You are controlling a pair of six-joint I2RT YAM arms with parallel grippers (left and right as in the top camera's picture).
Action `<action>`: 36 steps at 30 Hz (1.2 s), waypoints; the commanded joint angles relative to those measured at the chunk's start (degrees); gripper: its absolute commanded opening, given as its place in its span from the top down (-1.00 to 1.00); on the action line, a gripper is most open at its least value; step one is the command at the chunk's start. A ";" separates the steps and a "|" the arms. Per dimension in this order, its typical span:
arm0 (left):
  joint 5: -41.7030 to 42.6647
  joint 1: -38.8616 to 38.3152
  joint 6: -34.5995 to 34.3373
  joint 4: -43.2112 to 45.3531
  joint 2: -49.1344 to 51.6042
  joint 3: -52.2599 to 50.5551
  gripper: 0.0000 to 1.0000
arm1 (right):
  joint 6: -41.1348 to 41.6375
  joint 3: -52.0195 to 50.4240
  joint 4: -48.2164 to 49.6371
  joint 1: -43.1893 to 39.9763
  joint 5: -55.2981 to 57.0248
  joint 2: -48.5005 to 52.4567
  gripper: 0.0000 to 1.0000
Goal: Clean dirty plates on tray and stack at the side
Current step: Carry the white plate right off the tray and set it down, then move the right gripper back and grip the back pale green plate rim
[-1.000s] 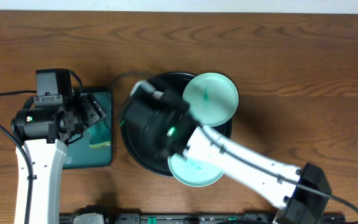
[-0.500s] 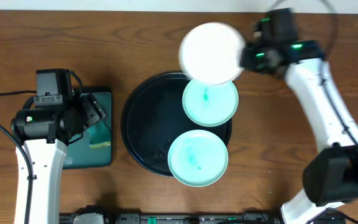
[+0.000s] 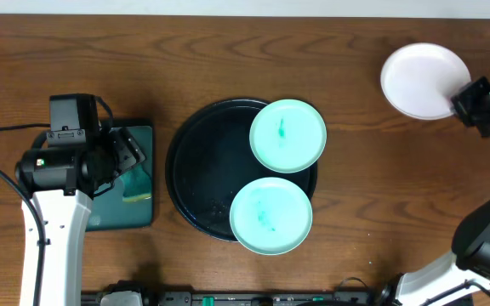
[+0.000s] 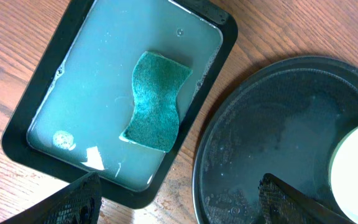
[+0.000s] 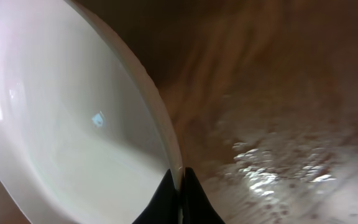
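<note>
Brown wood-grain table [image 3: 228,51] fills frame. Round black tray [image 3: 198,174] at centre, carrying upper mint plate [image 3: 288,136] and lower mint plate [image 3: 271,216], both smeared teal. Rectangular tray [image 3: 134,212] at left, holding teal water and sponge [image 4: 154,101]. White plate [image 3: 424,78] at upper right, rim pinched in right gripper [image 3: 470,98]. Left gripper [image 3: 124,153] gapes wide, empty.

1. No text, brand, number or sign can be read in any of the three views.
2. The white plate [image 3: 424,79], the mint plates [image 3: 287,136] and the tray [image 3: 201,174] show no legible marking.
</note>
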 commanded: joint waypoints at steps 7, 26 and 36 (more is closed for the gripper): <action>-0.68 0.04 0.35 -0.02 0.20 0.35 -0.62 | -4.57 0.35 -1.36 -0.94 6.60 11.39 0.97; -0.68 0.02 0.35 0.02 0.24 0.35 -0.62 | -7.08 0.39 -5.81 -0.15 7.04 7.98 0.42; -0.68 0.04 0.35 -0.20 0.24 0.35 -0.62 | -20.74 0.39 -1.49 8.63 -4.85 -10.60 -0.33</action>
